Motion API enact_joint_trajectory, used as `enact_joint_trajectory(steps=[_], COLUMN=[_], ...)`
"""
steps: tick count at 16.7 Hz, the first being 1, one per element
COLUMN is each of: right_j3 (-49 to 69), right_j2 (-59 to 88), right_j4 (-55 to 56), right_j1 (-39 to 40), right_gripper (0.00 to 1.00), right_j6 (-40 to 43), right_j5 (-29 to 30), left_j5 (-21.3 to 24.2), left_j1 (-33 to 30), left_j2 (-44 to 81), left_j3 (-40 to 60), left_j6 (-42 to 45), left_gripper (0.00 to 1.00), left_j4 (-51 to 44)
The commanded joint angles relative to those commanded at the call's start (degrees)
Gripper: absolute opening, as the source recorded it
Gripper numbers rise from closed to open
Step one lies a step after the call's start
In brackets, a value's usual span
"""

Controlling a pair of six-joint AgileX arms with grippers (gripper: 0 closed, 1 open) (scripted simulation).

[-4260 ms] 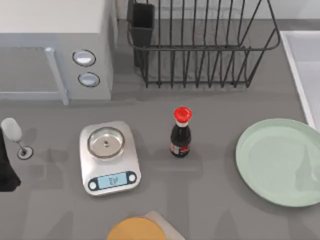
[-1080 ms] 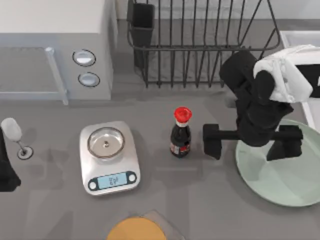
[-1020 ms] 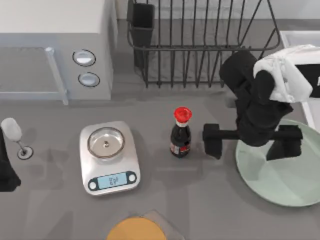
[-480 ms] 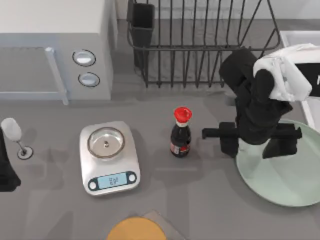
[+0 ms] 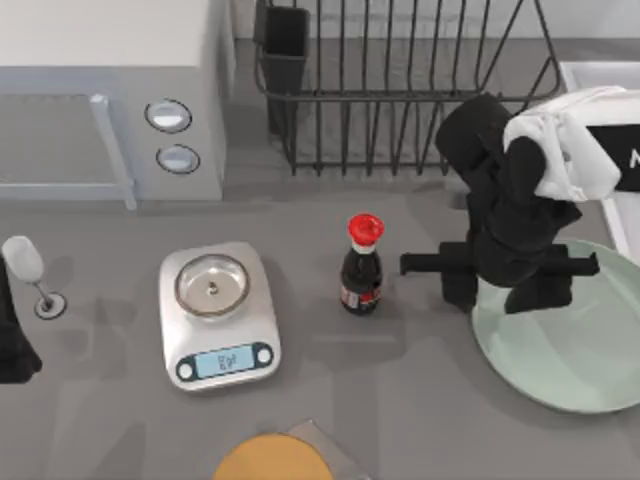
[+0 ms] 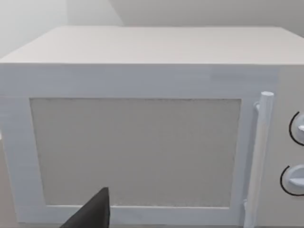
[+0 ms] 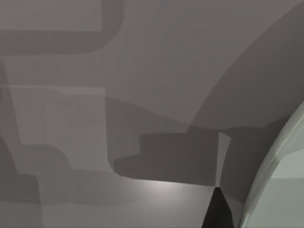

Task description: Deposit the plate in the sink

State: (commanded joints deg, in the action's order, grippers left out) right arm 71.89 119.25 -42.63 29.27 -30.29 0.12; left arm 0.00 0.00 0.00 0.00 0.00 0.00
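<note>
1. the right gripper (image 5: 498, 287) hangs low over the left rim of the plate (image 5: 570, 345), on the right side of the table. one finger sits outside the rim toward the bottle and the other over the plate's inside.
2. its fingers (image 5: 458, 282) stand a moderate way apart, straddling the rim. i cannot tell whether they touch it, and nothing is clearly held.
3. in the right wrist view the pale green plate edge (image 7: 280, 185) curves past a dark fingertip (image 7: 217, 211), with grey table (image 7: 142, 71) beyond.
4. the plate lies flat on the table at the right, its right part running off the top view's edge.
5. the sink (image 5: 600, 85) lies at the far right, its white rim partly hidden by the right arm. the plate is outside it, on the near side.
6. a soy sauce bottle (image 5: 362, 265) with a red cap stands upright just left of the gripper.
7. farther left are a kitchen scale (image 5: 217, 314) and a wine glass (image 5: 30, 272).
8. a black wire dish rack (image 5: 400, 85) sits at the far side and a microwave (image 5: 110, 95) at the far left.
9. an orange-yellow disc (image 5: 272, 460) lies at the near edge.
10. the left arm (image 5: 12, 340) is parked at the left edge, its wrist camera facing the microwave door (image 6: 135, 152).
</note>
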Motion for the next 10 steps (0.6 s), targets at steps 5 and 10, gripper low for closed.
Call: enact_joint_trajectory(steps=[5, 10], right_j3=[1.22, 10.40], right_j2=[-4.85, -5.65], right_j4=[-0.70, -10.84], right_j1=[-1.25, -3.88], right_gripper=[0.00, 0.00], right_j6=[0.33, -0.33], right_j5=[0.98, 2.14], left_j5=[0.00, 0.00], left_j1=[0.00, 0.00], left_j2=[0.00, 0.00], left_j3=[0.00, 0.00], left_j6=[0.00, 0.00], left_gripper=[1.00, 1.00], left_j4=[0.00, 0.00])
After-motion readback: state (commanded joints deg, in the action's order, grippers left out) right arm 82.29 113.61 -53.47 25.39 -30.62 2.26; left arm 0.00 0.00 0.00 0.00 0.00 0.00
